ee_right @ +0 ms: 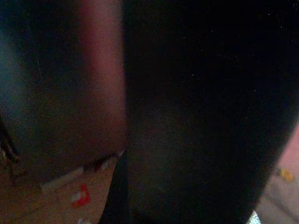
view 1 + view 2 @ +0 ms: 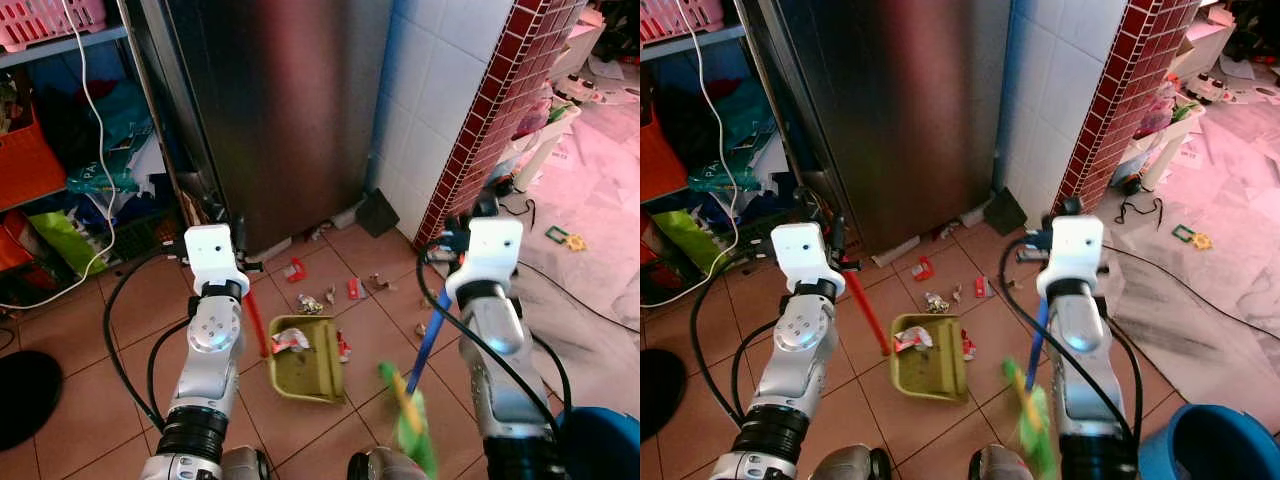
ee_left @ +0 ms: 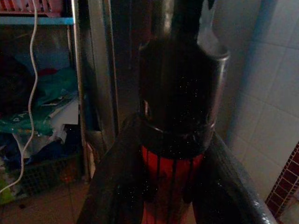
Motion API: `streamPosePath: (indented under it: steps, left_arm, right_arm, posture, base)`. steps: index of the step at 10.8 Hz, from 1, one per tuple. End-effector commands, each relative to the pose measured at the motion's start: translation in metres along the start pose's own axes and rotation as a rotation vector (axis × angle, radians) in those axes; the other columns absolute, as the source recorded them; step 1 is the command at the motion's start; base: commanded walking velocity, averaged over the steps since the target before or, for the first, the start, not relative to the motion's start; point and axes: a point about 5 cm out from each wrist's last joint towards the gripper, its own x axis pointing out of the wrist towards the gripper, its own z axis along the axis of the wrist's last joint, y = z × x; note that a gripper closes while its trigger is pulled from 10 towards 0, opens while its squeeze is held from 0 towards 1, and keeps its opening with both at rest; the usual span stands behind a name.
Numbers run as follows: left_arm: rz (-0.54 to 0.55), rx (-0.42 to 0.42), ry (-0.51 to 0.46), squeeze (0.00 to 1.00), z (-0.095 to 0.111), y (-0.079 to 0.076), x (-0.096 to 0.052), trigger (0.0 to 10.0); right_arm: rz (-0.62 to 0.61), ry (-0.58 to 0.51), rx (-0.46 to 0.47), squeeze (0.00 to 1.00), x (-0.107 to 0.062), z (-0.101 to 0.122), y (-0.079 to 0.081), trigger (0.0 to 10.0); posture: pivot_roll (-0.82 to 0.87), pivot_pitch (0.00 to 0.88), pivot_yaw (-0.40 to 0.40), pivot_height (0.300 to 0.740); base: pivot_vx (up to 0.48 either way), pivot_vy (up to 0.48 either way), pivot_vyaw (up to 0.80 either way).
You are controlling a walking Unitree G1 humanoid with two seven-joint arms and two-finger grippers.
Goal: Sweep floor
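Observation:
An olive-green dustpan (image 2: 305, 372) lies on the brown tiled floor in front of me, with a crumpled wrapper (image 2: 290, 341) in it. Its red handle (image 2: 257, 320) rises to my left gripper (image 3: 172, 179), which is shut on it just below a black cap. My right gripper (image 2: 447, 243) is shut on the blue handle (image 2: 428, 335) of a broom. The broom's green bristles (image 2: 410, 415) hang blurred near the floor, right of the pan. Loose litter lies beyond the pan: a red wrapper (image 2: 294, 269), another red scrap (image 2: 353, 289) and a silver wrapper (image 2: 309, 303).
A steel fridge (image 2: 270, 110) stands straight ahead, a white tiled wall (image 2: 430, 90) and a red-tiled pillar (image 2: 500, 110) to its right. Cluttered shelves (image 2: 60, 150) fill the left. A blue bucket (image 2: 600, 445) sits at the bottom right, with cables on the floor beyond it.

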Motion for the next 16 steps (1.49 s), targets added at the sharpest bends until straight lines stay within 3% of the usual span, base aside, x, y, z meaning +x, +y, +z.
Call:
streamPosePath:
  steps: [1,3,4,5,7,9,10,12,14,16]
  left_arm:
    - [-0.010,0.002,-0.073,0.00,0.016,-0.002,0.004,10.0]
    - [-0.014,0.001,-0.063,0.00,0.016,-0.003,0.004,10.0]
    - [-0.051,-0.042,-0.047,0.00,0.018,-0.006,0.004,10.0]
    - [-0.170,-0.172,-0.045,0.00,0.024,-0.018,0.001,10.0]
    - [-0.288,-0.234,-0.067,0.00,0.033,-0.025,0.000,10.0]
    - [-0.347,-0.227,-0.079,0.00,0.039,-0.020,0.001,10.0]
    - [-0.461,-0.244,-0.080,0.00,0.048,-0.016,-0.003,10.0]
    - [-0.569,-0.195,-0.066,0.00,0.053,-0.015,-0.012,10.0]
    - [-0.407,-0.069,0.025,0.00,0.038,0.002,-0.015,10.0]
    - [-0.362,-0.082,0.067,0.00,0.035,0.006,-0.021,10.0]
  right_arm:
    - [-0.015,0.069,0.011,0.00,-0.003,-0.008,-0.003,10.0]
    - [-0.023,0.038,-0.010,0.00,0.006,-0.001,-0.006,10.0]
    - [-0.013,-0.032,-0.023,0.00,0.014,0.012,-0.004,10.0]
    - [-0.012,-0.061,-0.021,0.00,0.025,0.021,-0.002,10.0]
    - [-0.007,-0.088,-0.070,0.00,0.030,0.028,-0.002,10.0]
    - [-0.031,-0.124,-0.131,0.00,0.033,0.033,-0.007,10.0]
    - [-0.052,-0.144,-0.147,0.00,0.033,0.035,-0.010,10.0]
    - [-0.070,-0.127,-0.154,0.00,0.032,0.030,-0.013,10.0]
    - [-0.144,-0.067,-0.123,0.00,0.034,0.019,-0.021,10.0]
    - [-0.145,-0.065,-0.097,0.00,0.033,0.017,-0.020,10.0]
  posture:
    - [-0.09,0.069,-0.003,0.740]
    - [-0.09,0.062,-0.004,0.740]
    - [-0.08,0.056,-0.003,0.740]
    - [-0.08,0.053,-0.004,0.740]
    - [-0.07,0.050,-0.005,0.740]
    - [-0.07,0.052,0.002,0.740]
    - [-0.07,0.056,0.010,0.740]
    - [-0.06,0.058,0.015,0.740]
    - [-0.05,0.055,0.016,0.740]
    - [-0.05,0.056,0.013,0.740]
  base:
    - [0.000,0.000,0.00]
    - [0.000,0.000,0.00]
    - [0.000,0.000,0.00]
    - [0.000,0.000,0.00]
    - [0.000,0.000,0.00]
    - [0.000,0.000,0.00]
    - [0.000,0.000,0.00]
    - [0.000,0.000,0.00]
    - [0.000,0.000,0.00]
    - [0.000,0.000,0.00]
